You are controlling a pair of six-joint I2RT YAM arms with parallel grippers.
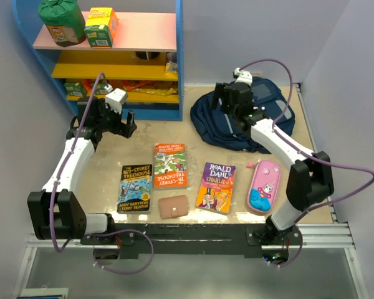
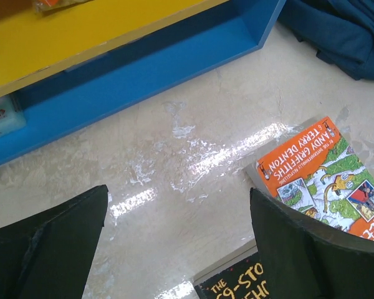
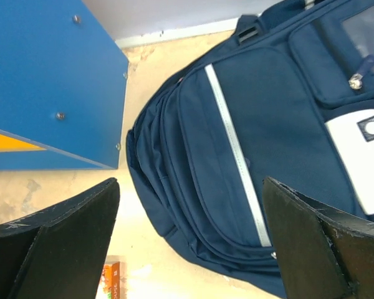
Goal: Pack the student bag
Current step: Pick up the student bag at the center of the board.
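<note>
The student bag (image 1: 207, 122) is a navy-blue backpack lying flat at the back right of the table. In the right wrist view it (image 3: 237, 124) shows a thin light stripe (image 3: 234, 152) and a white patch (image 3: 359, 151). My right gripper (image 1: 224, 99) hovers over the bag's left part, open and empty (image 3: 190, 243). My left gripper (image 1: 121, 126) is open and empty over bare table in front of the shelf (image 2: 177, 243). An orange book (image 1: 170, 165), a black book (image 1: 135, 187), a Roald Dahl book (image 1: 216, 187), a pink pencil case (image 1: 264, 186) and a tan wallet (image 1: 173, 206) lie on the table.
A blue shelf unit (image 1: 179, 62) stands at the back left, holding a green bag (image 1: 61, 20) and a yellow-green box (image 1: 101, 27). Its blue base (image 2: 143, 68) is just beyond my left gripper. The orange book (image 2: 318, 174) lies by the left gripper's right finger.
</note>
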